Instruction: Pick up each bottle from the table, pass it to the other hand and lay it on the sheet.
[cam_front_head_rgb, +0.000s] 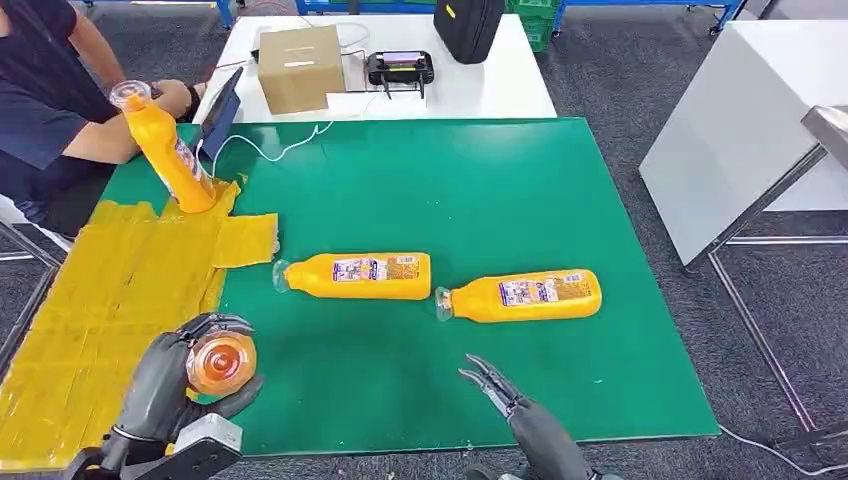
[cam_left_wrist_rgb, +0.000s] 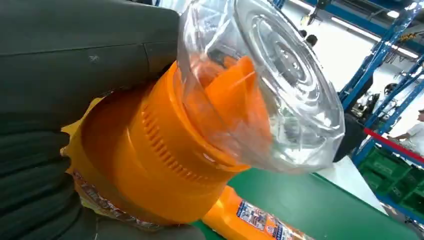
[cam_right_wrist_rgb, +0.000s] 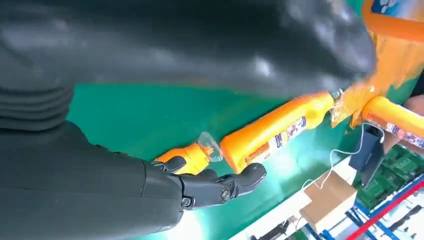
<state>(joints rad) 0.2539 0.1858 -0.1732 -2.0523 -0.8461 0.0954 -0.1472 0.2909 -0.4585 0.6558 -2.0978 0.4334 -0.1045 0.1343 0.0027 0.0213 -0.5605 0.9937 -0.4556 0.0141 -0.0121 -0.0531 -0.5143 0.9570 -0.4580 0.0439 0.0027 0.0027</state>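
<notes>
left hand grips an orange bottle; right hand open, empty. two bottles lie on the green tabletop; a person's bottle stands on the yellow sheet.

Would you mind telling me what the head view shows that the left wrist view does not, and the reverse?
Head view but not left wrist view: the yellow sheet, a person's bottle standing on it, the cardboard box, and the open right hand. Left wrist view alone: ceiling lights in the background. Both: the left hand gripping a held bottle, the green mat, and a lying bottle.
</notes>
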